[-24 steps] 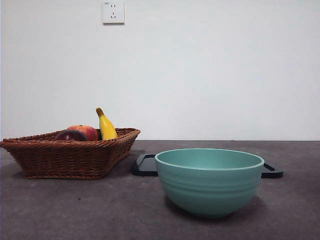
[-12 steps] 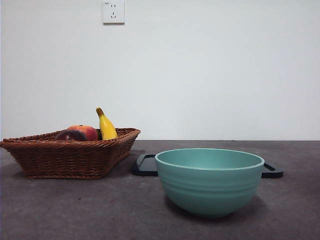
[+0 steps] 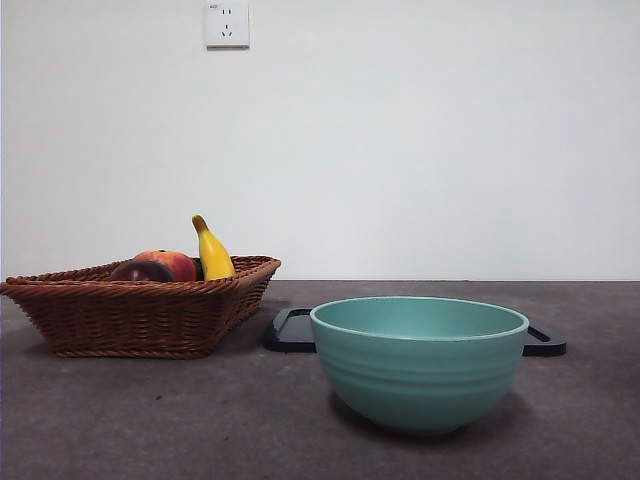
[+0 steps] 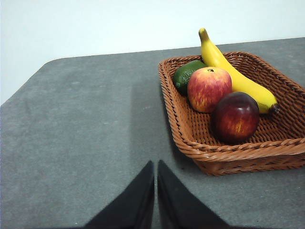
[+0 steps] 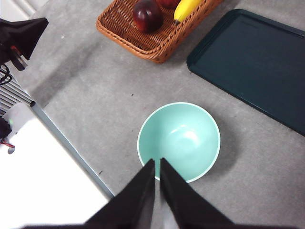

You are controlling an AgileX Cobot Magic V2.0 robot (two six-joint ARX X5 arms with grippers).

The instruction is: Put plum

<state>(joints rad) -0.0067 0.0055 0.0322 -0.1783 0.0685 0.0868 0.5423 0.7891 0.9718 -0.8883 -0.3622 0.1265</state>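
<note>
- Front view: a brown wicker basket (image 3: 140, 315) stands on the grey tabletop (image 3: 150, 420) toward the left side. Above its rim show the dark top of the plum (image 3: 140, 270), a red-orange fruit (image 3: 175, 262) just behind it, and a yellow banana (image 3: 212, 252) with its tip pointing up.
- Front view: a teal bowl (image 3: 420, 362) stands nearer the camera on the right, apart from the basket. A dark tray (image 3: 290, 330) lies flat behind the bowl, its ends showing on both sides. A white wall socket (image 3: 226, 24) sits high on the wall. Neither arm shows here.
- Left wrist view: the left hand (image 4: 156, 183) has its two black jaws together, with only a thin slit between them, holding nothing. It hangs over bare tabletop, beside the basket (image 4: 224, 155).
- Left wrist view: the plum (image 4: 235, 117) lies inside the basket near the rim closest to the hand. It touches the red-orange fruit (image 4: 208, 88), and the banana (image 4: 233, 74) runs along behind both. A green fruit (image 4: 187, 74) lies at the far corner, against the red-orange one.
- Right wrist view: the right hand (image 5: 157, 179) also has its jaws together and empty, high above the near rim of the bowl (image 5: 179, 140).
- Right wrist view: the plum (image 5: 147, 15) rests in the basket (image 5: 152, 40), well apart from the bowl. The dark tray (image 5: 252, 62) lies beside the basket.
</note>
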